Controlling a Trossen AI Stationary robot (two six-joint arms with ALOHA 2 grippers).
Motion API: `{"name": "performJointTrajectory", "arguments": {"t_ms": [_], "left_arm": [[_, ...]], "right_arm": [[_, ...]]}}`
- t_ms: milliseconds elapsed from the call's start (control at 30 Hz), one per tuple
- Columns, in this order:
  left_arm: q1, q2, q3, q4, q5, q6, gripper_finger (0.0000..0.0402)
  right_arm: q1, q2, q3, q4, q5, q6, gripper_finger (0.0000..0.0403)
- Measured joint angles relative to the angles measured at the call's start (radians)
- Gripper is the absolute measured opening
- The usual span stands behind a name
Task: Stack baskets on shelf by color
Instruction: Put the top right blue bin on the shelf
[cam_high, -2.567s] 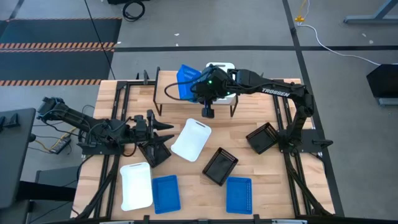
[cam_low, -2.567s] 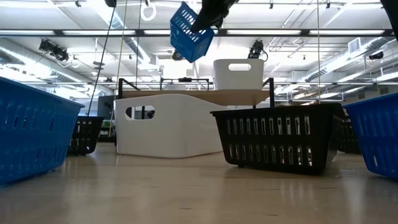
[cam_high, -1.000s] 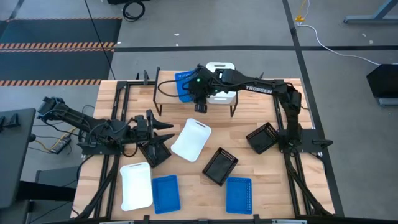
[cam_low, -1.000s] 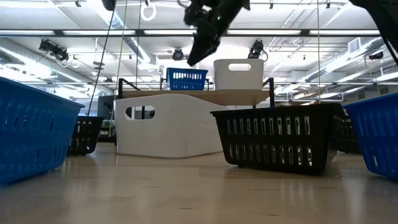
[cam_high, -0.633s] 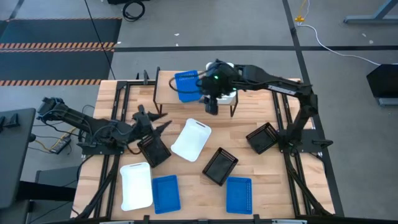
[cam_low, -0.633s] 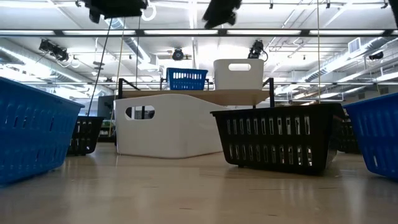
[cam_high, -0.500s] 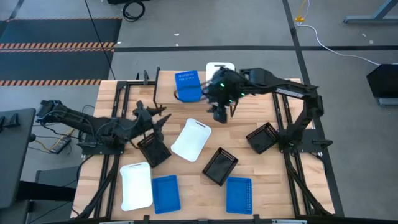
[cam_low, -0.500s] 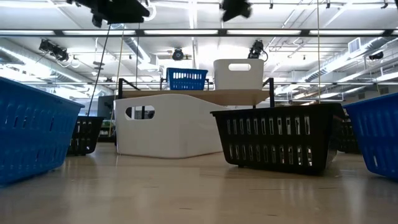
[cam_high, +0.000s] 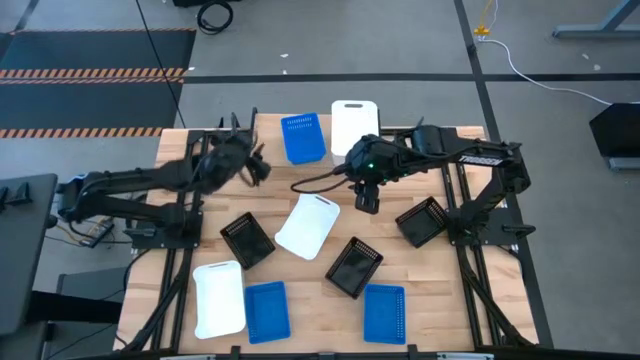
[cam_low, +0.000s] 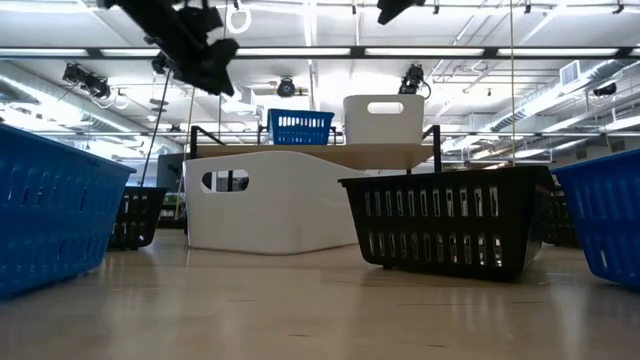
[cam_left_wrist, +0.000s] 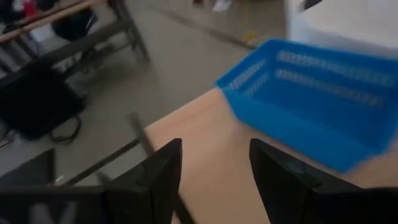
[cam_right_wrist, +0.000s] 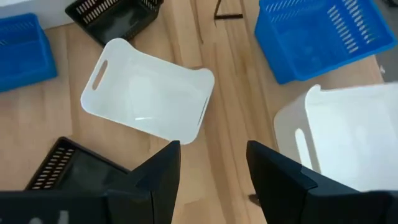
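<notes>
The shelf (cam_high: 270, 135) stands at the table's far edge. On its plank sit a blue basket (cam_high: 303, 137) and, to its right, a white basket (cam_high: 353, 127), both also in the low view: the blue basket (cam_low: 300, 127) and the white basket (cam_low: 383, 118). My left gripper (cam_high: 257, 168) hovers open by the shelf's left end, pointing at the blue basket (cam_left_wrist: 311, 106). My right gripper (cam_high: 367, 203) hangs open in front of the shelf, to the right of the white basket (cam_right_wrist: 149, 96) that lies on the table. Neither holds anything.
On the table lie a white basket (cam_high: 308, 224), black baskets (cam_high: 246, 239) (cam_high: 355, 266) (cam_high: 422, 220), another white basket (cam_high: 219, 298) and two blue baskets (cam_high: 266, 310) (cam_high: 385, 312) near the front edge. Bare plank lies left of the shelf's blue basket.
My right gripper has drawn away from the blue basket on the shelf, rising and moving toward the table's near right; the basket stays on the plank. My left gripper has left the black basket and swung toward the far edge, to the shelf's left end, tipping up nearer level.
</notes>
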Motion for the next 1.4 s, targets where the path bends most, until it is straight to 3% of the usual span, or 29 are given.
{"name": "performJointTrajectory", "arguments": {"t_ms": [233, 400, 600, 967, 1233, 1400], "left_arm": [[0.142, 0.214, 0.215, -0.100, 0.154, 0.082, 0.0194], [0.221, 0.418, 0.365, -0.313, 0.163, 0.034, 0.0191], [0.259, 0.559, 0.464, -0.354, 0.167, 0.047, 0.0190], [0.268, 0.584, 0.627, -0.339, 0.165, 0.184, 0.0190], [0.308, 0.584, 0.643, -0.416, 0.184, 0.175, 0.0190], [0.367, 0.584, 0.643, -0.471, 0.315, 0.084, 0.0189]], "right_arm": [[-0.011, 0.001, 0.000, 0.013, 0.001, -0.078, 0.0191], [-0.035, 0.001, 0.000, -0.001, 0.001, -0.112, 0.0191], [-0.057, 0.001, 0.000, -0.014, 0.001, -0.134, 0.0191], [-0.066, 0.001, 0.000, -0.038, 0.000, -0.127, 0.0191], [-0.067, 0.001, 0.000, -0.051, -0.002, -0.124, 0.0191], [-0.093, 0.001, 0.000, -0.045, -0.002, -0.151, 0.0191]]}}
